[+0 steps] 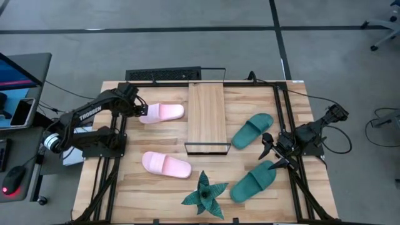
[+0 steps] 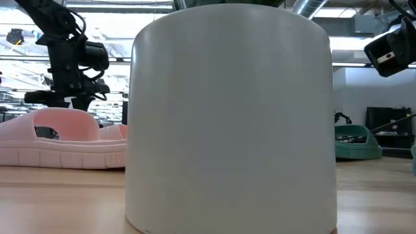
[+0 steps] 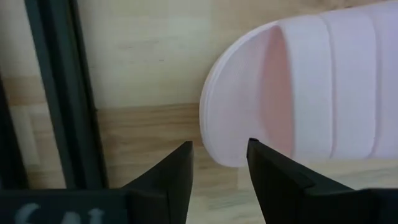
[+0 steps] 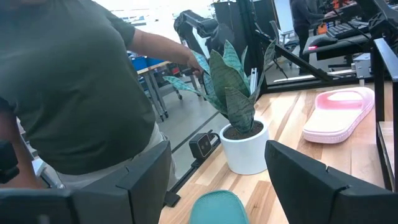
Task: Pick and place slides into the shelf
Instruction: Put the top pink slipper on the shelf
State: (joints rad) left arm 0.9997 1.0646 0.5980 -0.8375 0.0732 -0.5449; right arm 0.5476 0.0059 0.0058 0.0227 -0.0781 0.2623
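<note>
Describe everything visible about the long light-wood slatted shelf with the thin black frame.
The long light-wood slatted shelf with a thin black metal frame lies flat at the middle of the wooden tabletop, its long axis running front to back. Its board is made of narrow lengthwise planks, and the black frame shows as a thin outline jutting past each short end. Nothing lies on it. A pale pink slide sits to its left and a teal green slide to its right, neither touching it. No gripper is near it.

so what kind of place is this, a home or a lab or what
Most likely a robotics lab or workshop, not a home. Two dark robot arms are mounted on a wooden table with a black frame, over a grey floor marked with tape lines. A monitor stands beside it, and the right wrist view shows workbenches and equipment behind a person.
</note>
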